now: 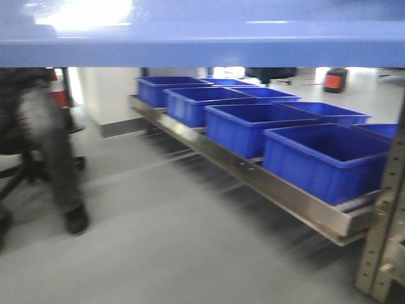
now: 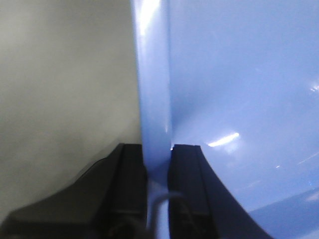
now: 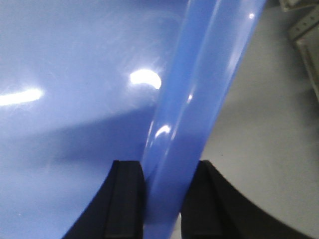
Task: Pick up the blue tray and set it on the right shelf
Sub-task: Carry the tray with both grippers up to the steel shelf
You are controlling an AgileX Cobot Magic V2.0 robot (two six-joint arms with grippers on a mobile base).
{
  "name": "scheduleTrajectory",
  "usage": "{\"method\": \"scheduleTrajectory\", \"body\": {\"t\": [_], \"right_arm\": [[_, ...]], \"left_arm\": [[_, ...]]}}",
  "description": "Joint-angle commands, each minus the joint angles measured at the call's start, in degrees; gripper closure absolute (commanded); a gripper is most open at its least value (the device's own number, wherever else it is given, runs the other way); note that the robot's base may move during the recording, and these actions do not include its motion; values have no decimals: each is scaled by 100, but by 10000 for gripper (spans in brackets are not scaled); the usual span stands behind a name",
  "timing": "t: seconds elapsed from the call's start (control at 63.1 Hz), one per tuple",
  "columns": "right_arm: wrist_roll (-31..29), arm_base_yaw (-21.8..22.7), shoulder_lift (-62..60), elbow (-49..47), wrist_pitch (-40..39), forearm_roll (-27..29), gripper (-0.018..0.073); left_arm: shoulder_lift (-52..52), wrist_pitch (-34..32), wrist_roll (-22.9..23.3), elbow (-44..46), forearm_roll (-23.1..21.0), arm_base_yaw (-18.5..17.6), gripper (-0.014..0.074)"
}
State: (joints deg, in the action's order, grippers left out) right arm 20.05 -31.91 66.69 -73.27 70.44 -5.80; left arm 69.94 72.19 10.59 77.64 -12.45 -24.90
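Observation:
The glossy light-blue tray (image 1: pixel 202 38) spans the top of the front view, held up close to the camera. In the left wrist view my left gripper (image 2: pixel 157 147) is shut on the blue tray's left rim (image 2: pixel 152 74), one black finger on each side. My right gripper (image 3: pixel 167 164) is likewise shut on the tray's right rim (image 3: pixel 199 99), with the tray's inside (image 3: pixel 75 74) to its left. The right shelf (image 1: pixel 278 190), a stainless-steel rack with a wide front lip, runs along the right below the tray.
Several deep dark-blue bins (image 1: pixel 323 158) stand in rows on that shelf. A perforated grey upright (image 1: pixel 386 240) stands at the near right. A person's leg and shoe (image 1: pixel 57 158) and a chair base are at the left. Grey floor (image 1: pixel 158 253) lies between.

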Motion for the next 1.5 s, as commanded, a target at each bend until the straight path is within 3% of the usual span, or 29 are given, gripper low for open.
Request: {"method": "scheduleTrajectory", "body": {"t": [0.0,1.489], "right_arm": [[-264,0,-106,-167,-100,-272,536],[-264,0,-106,-167,-94,-272,536]], "left_arm": [[-166,455,-109,159,-119,-23,645],[-155,455,-109,159,-119,-23,645]]}}
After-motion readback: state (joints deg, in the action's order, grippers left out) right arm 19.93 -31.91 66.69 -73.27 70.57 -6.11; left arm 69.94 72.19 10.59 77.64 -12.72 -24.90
